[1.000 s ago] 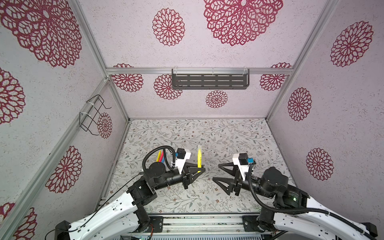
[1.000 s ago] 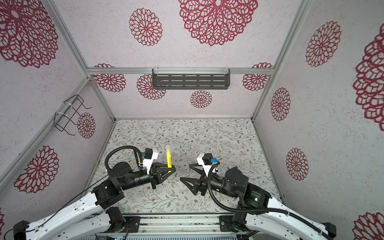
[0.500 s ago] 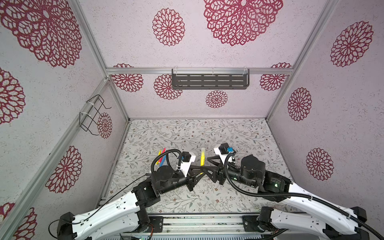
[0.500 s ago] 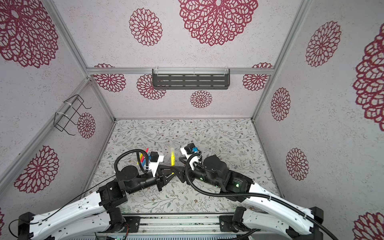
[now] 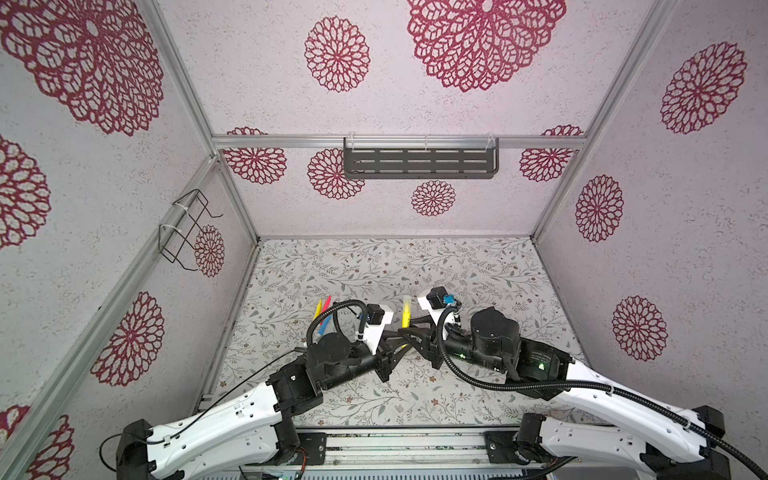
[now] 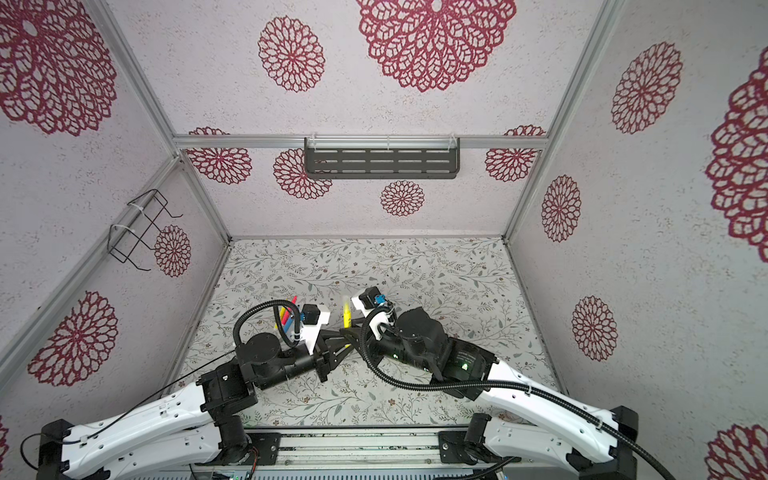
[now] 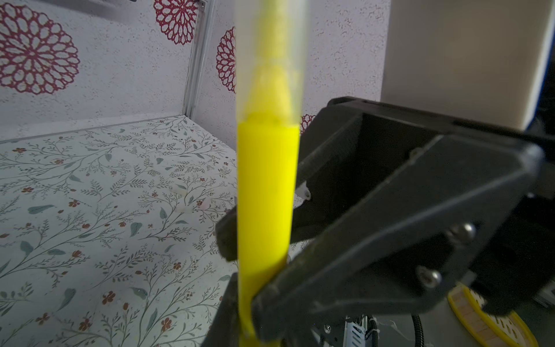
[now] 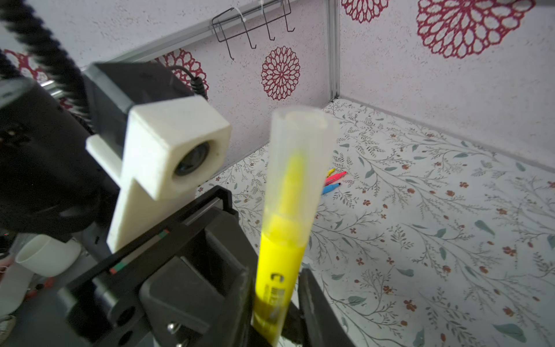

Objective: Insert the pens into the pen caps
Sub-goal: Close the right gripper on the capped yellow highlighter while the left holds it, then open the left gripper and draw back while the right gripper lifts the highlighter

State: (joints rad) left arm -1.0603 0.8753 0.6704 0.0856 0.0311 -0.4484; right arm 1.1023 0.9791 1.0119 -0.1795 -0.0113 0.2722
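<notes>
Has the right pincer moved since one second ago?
Yes. The right pincer swung left, from right of the middle of the wall shelf to just left of it, reaching the yellow pen.

The right arm's fingers (image 7: 315, 279) have swung in from the side and are closing on the yellow pen (image 5: 406, 312).

A yellow pen (image 8: 280, 270) stands nearly upright close to the lens, its tip inside a clear cap (image 8: 303, 141) and its lower end pinched between the dark jaws of the left gripper (image 8: 279, 318). Just beside it is the same arm's camera (image 8: 192, 159) in a white housing. Far off on the floral worktop (image 8: 435, 240), a pink pen (image 8: 336, 178), a blue pen (image 8: 329, 189) and a second yellow pen (image 8: 330, 171) lie close together some way from the wall (image 8: 240, 105), where a wire rack (image 8: 252, 27) hangs.
</notes>
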